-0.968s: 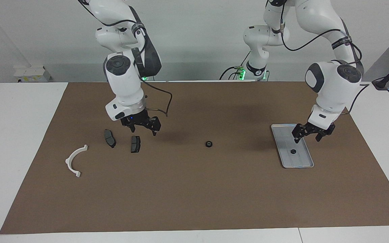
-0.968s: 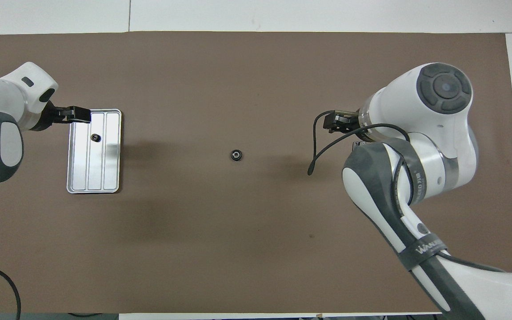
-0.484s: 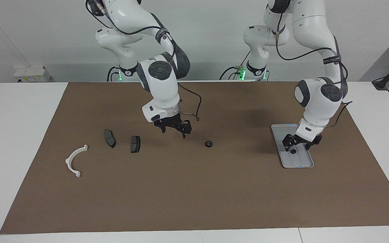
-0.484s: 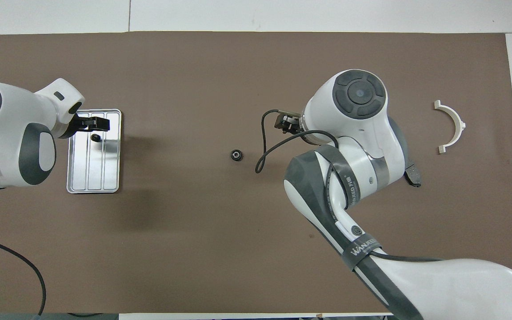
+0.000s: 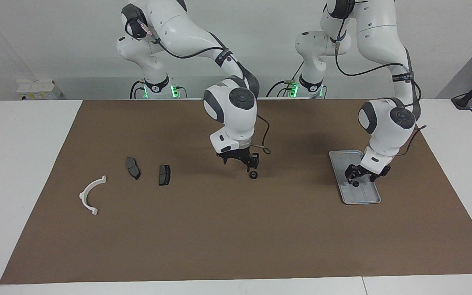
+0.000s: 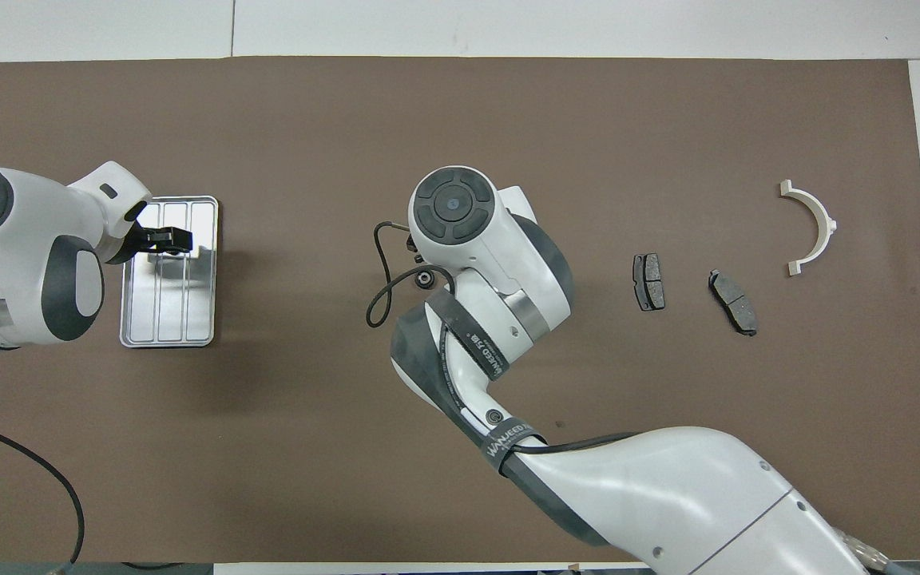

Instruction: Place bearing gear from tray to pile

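A small black bearing gear (image 5: 355, 184) lies in the silver tray (image 5: 344, 157), which also shows in the overhead view (image 6: 188, 319). My left gripper (image 5: 359, 178) is open and low over that gear, its fingers on either side; in the overhead view the left gripper (image 6: 168, 239) covers the gear. A second gear (image 5: 253, 175) lies on the mat mid-table (image 6: 424, 278). My right gripper (image 5: 241, 163) is open and just above it. The pile is a white half-ring bracket (image 5: 90, 194) and two dark brake pads (image 5: 133, 167) (image 5: 164, 174) at the right arm's end.
A brown mat (image 5: 236, 237) covers the table. In the overhead view the bracket (image 6: 815, 224) and the brake pads (image 6: 648, 281) (image 6: 733, 291) lie apart from each other. The right arm's wrist (image 6: 460, 216) hides its own gripper there.
My right gripper has moved from over the brake pads to over the mid-table gear. My left gripper has moved down over the gear in the tray.
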You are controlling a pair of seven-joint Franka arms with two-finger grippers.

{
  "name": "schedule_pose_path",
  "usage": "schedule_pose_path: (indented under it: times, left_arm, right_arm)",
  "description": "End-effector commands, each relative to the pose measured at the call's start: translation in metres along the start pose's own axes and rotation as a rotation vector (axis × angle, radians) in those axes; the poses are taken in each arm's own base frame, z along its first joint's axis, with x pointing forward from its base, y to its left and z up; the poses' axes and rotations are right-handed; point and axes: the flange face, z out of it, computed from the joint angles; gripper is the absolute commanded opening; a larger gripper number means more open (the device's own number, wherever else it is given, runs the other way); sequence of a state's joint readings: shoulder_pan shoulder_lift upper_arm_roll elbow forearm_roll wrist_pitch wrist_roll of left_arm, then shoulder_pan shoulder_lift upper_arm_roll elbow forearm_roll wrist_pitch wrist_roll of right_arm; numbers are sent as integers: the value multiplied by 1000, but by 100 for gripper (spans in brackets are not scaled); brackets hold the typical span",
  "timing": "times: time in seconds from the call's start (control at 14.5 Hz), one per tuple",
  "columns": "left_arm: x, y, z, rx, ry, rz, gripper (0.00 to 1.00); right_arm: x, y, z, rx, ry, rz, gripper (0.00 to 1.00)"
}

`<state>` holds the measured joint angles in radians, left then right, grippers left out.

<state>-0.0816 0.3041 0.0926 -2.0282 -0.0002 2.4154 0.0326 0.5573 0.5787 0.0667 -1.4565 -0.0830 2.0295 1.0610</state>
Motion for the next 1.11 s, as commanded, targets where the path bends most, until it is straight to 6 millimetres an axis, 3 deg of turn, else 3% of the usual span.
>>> schedule_pose_path:
  times: [0.0, 0.21, 0.35, 0.48, 0.76, 1.04]
  left_arm:
    - [-12, -1, 13, -2, -4, 14, 93]
    - [-14, 6, 15, -20, -15, 5, 92]
    - [-16, 10, 16, -28, -25, 4, 91]
    - [-16, 11, 16, -28, -24, 7, 90]
    - [-11, 10, 12, -45, -11, -16, 88]
    - [-5, 12, 18, -47, -13, -17, 87]
  right_arm:
    - [5, -25, 14, -5, 16, 34, 96]
    - [2, -33, 30, -11, 10, 42, 96]
    - [-16, -46, 46, -13, 9, 37, 96]
    - [-17, -49, 57, -4, 10, 47, 96]
    - [-19, -49, 56, -4, 6, 45, 95]
    - [-21, -49, 53, 3, -1, 48, 88]
